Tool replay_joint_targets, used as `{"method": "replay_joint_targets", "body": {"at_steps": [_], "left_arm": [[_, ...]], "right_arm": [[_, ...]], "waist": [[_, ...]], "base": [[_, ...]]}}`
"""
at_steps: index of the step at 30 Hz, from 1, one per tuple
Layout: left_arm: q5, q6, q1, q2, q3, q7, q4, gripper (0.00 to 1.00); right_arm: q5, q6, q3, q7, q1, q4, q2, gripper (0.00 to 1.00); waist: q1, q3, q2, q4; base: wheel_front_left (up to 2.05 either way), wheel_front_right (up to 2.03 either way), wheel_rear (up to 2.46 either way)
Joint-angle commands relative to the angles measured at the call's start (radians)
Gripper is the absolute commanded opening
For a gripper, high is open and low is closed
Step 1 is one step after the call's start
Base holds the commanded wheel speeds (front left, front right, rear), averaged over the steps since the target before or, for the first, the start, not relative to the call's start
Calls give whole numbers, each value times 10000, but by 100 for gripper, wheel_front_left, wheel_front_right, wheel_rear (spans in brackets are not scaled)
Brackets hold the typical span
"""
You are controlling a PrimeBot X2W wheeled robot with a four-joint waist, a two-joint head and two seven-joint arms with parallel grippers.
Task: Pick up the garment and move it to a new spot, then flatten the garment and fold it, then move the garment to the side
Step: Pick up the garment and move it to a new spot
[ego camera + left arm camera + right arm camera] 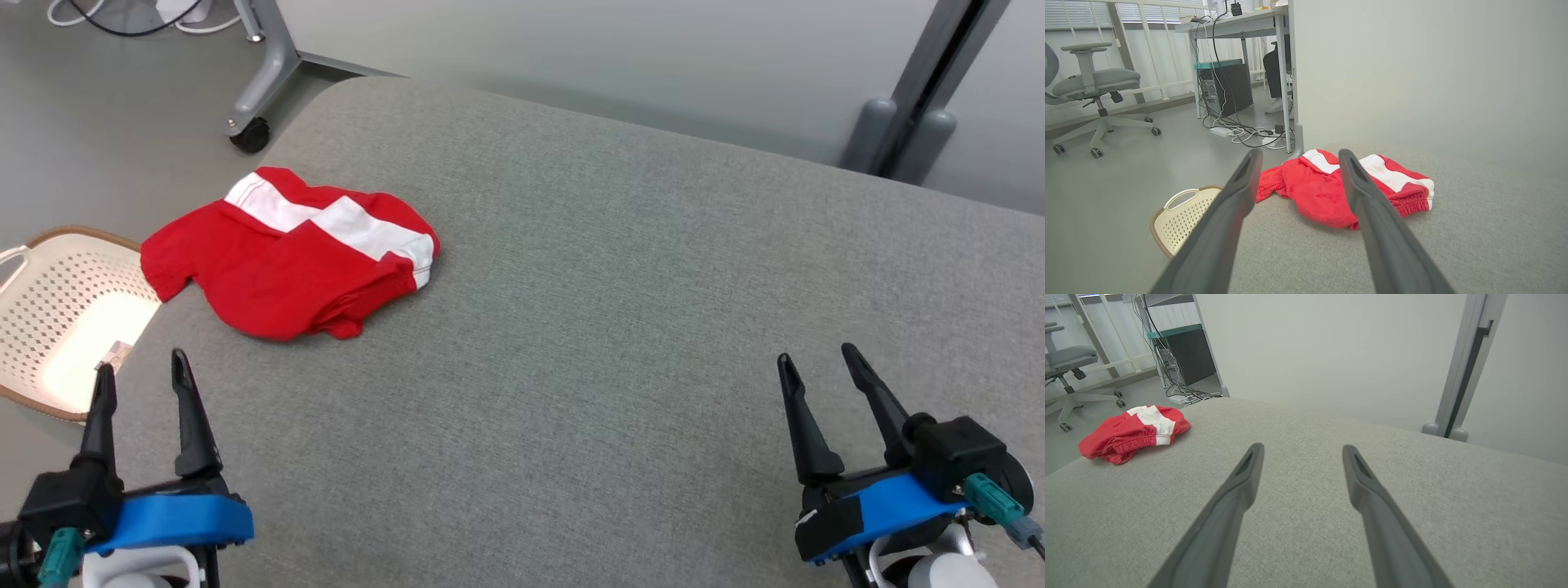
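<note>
Left gripper [140, 367] is hovering low over the table's [612, 310] near left corner. Its fingers are pointing toward the table's far edge, and its jaws are standing wide apart with nothing between them. Right gripper [817, 356] is hovering over the table's near right corner, fingers leaning slightly toward the table's left side. Its jaws are likewise spread and holding nothing. Neither is touching the table.

Each gripper is showing two long, dark, tapering fingers on a black body with a blue band. The table is wearing a flat grey woven cover with a rounded far left corner.

Garment [286, 261] is lying crumpled in a loose heap near the table's far left corner. It is soft red cloth with a broad white stripe and a gathered hem. One flap is reaching past the table's left edge.

A cream perforated basket [41, 310] with a brown rim is sitting on the floor beside the table's left edge.

The garment is lying ahead of the left gripper, apart from its fingertips. It is lying well apart from the right gripper, across the table.
</note>
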Motion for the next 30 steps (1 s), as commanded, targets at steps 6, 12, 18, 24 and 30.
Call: {"method": "replay_joint_targets", "body": {"at_steps": [6,12,18,24,30], "left_arm": [[-216,-121,-1664,489,322,-24,416,100],[-359,-166,-3086,1024,647,-24,956,100],[-558,-342,-4757,1836,888,-2,1989,100],[-631,-543,-6236,2594,759,362,3556,100],[-967,-702,-7224,2810,535,1846,5359,100]], "right_arm": [[-172,1,-110,195,-439,-519,-315,100],[-290,1,-325,441,-684,-1093,-597,100],[-455,-1,-884,672,-832,-1964,-884,100],[-566,1,-1430,924,-867,-2893,-1018,100],[-491,1,-1676,1039,-914,-3428,-1100,100]], "waist": [[0,663,-1,-606],[0,1468,-1,-1216],[0,2476,-1,-1885],[0,3379,-1,-2368],[0,3947,-1,-2614]], "base": [[0,0,0],[0,0,0],[0,0,0],[0,0,0],[0,0,0]]}}
